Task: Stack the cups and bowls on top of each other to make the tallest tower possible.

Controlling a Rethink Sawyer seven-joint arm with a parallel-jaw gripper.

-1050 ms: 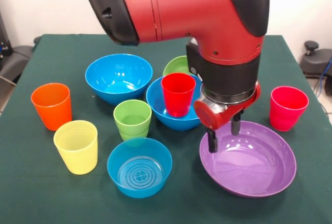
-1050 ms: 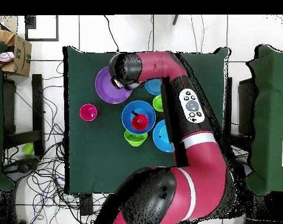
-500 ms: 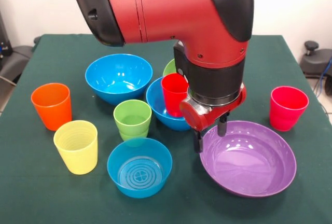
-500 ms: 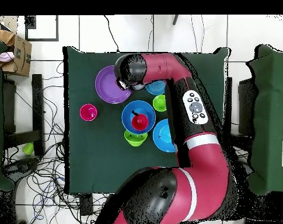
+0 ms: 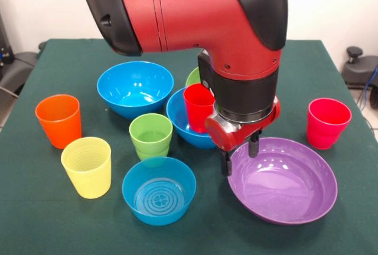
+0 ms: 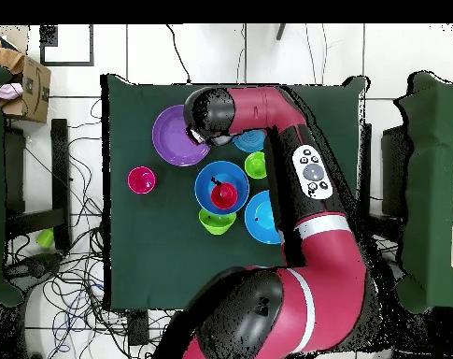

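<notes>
Green cloth covers the table. Gripper hangs with its two fingers parted and empty, straddling the 10 o'clock rim of the purple bowl. Just beside it, at its 10 o'clock, a red cup stands upright inside a blue bowl (the only stacked pair). Remaining cups, orange, yellow, light green and pinkish-red, stand singly, well apart from the gripper.

Bulky glossy red arm with black joint caps, small screws, and a black-fingered pincer.
</notes>
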